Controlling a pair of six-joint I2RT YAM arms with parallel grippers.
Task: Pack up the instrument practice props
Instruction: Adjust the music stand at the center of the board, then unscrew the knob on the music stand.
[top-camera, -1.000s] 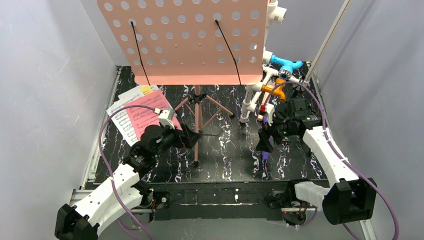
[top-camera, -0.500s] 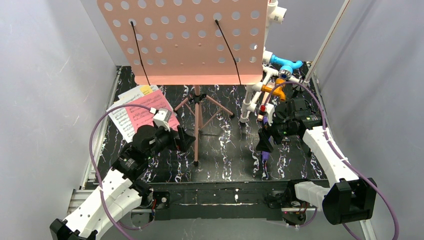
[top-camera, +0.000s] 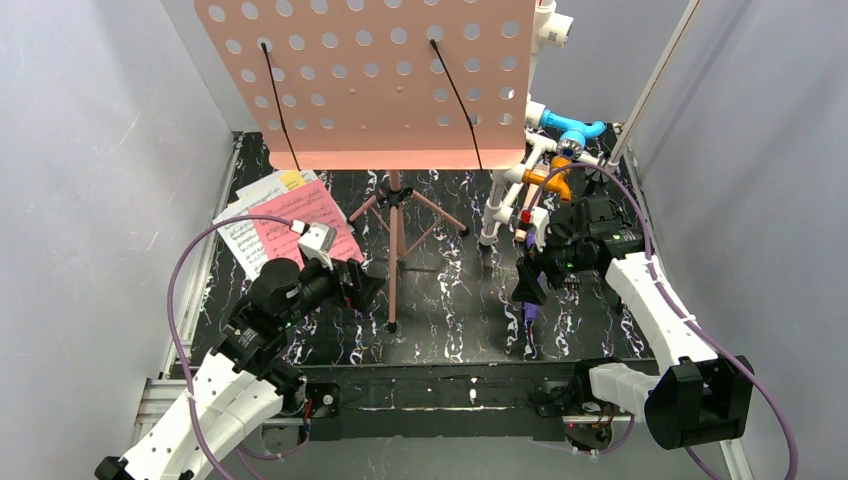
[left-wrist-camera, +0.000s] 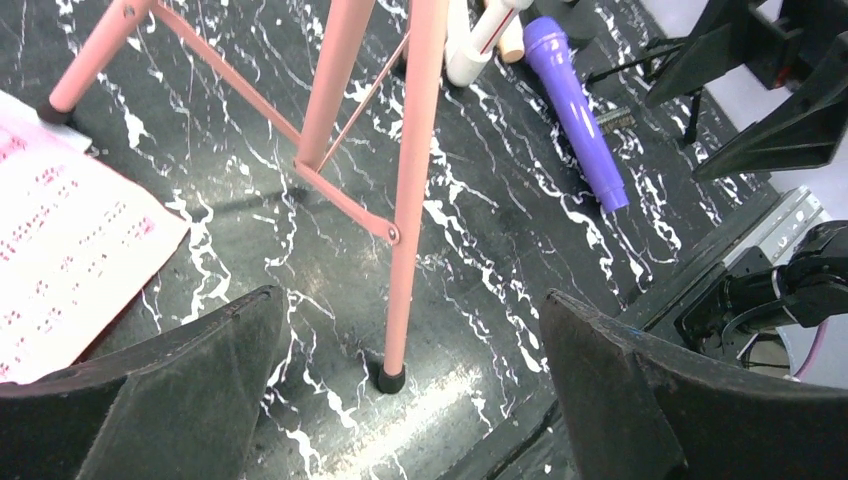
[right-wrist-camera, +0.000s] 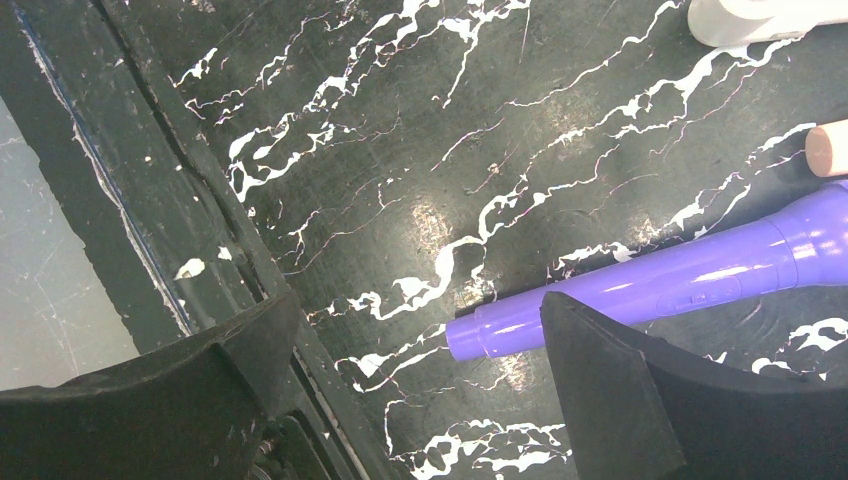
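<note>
The pink perforated sheet-music holder (top-camera: 370, 80) stands upright at mid table on its pink tripod legs (top-camera: 397, 230). Printed music pages (top-camera: 245, 250) and a pink music sheet lie at the left. My left gripper (top-camera: 362, 285) is open just left of the front leg (left-wrist-camera: 415, 200), which shows between its fingers without touching them. The purple microphone (top-camera: 527, 318) lies flat on the right. My right gripper (top-camera: 528, 285) hangs open above it, with the handle end (right-wrist-camera: 680, 280) beside one finger. A beige microphone tip (right-wrist-camera: 828, 148) shows next to it.
A white pipe frame with blue and orange fittings (top-camera: 530, 150) stands at the back right, close behind my right arm. Grey walls close in both sides. The dark front rail (top-camera: 440, 390) runs along the near edge of the marbled black table (top-camera: 450, 300).
My left arm has risen a little and shifted slightly left, its gripper still open. The right arm has not moved.
</note>
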